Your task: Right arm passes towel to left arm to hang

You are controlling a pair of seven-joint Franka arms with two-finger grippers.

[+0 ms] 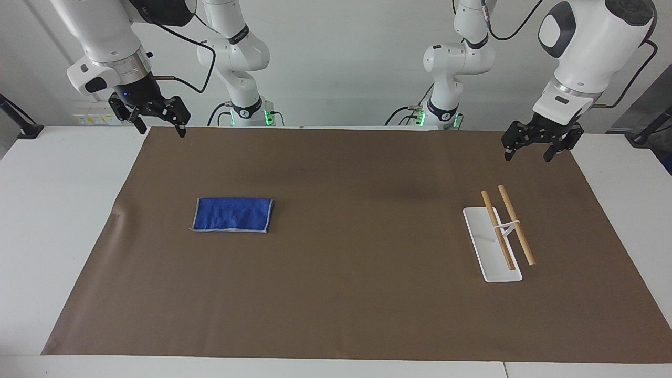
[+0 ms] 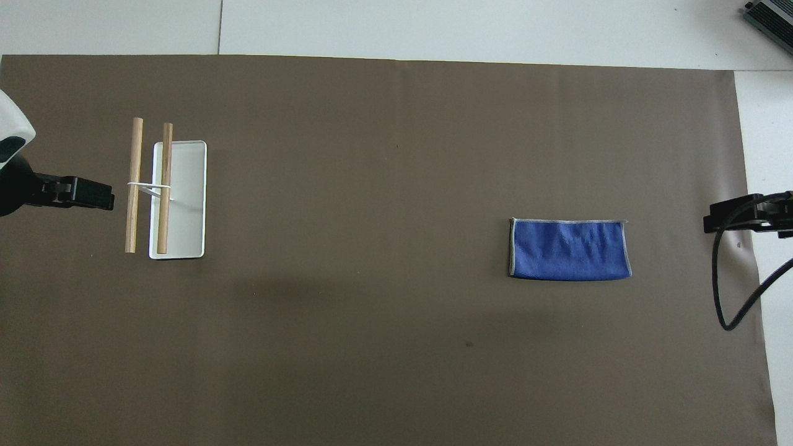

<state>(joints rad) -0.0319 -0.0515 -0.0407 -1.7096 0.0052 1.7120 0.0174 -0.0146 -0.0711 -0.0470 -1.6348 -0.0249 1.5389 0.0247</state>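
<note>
While both arms wait raised, towel (image 1: pixel 232 214) lies flat on the mat (image 1: pixel 336 294), left-centre of facing frame. Right gripper (image 1: pixel 157 119) upper left, left gripper (image 1: pixel 535 144) upper right above the rack (image 1: pixel 491 247); both have fingers apart, empty.

towel (image 1: pixel 232 214): blue terry cloth, rough | rods (image 1: pixel 508 226): bare wood | mat (image 1: pixel 336 294): matt brown paper

Two robot arms, the right arm (image 1: pixel 105 47) and the left arm (image 1: pixel 588 52), each ending in one gripper: the right gripper (image 1: pixel 157 122) and the left gripper (image 1: pixel 529 148), so two grippers. One blue towel (image 1: pixel 232 214). One white rack (image 1: pixel 480 239) carrying two wooden rods (image 1: pixel 517 224). One brown mat (image 1: pixel 336 294) on one white table (image 1: pixel 47 210)
</note>
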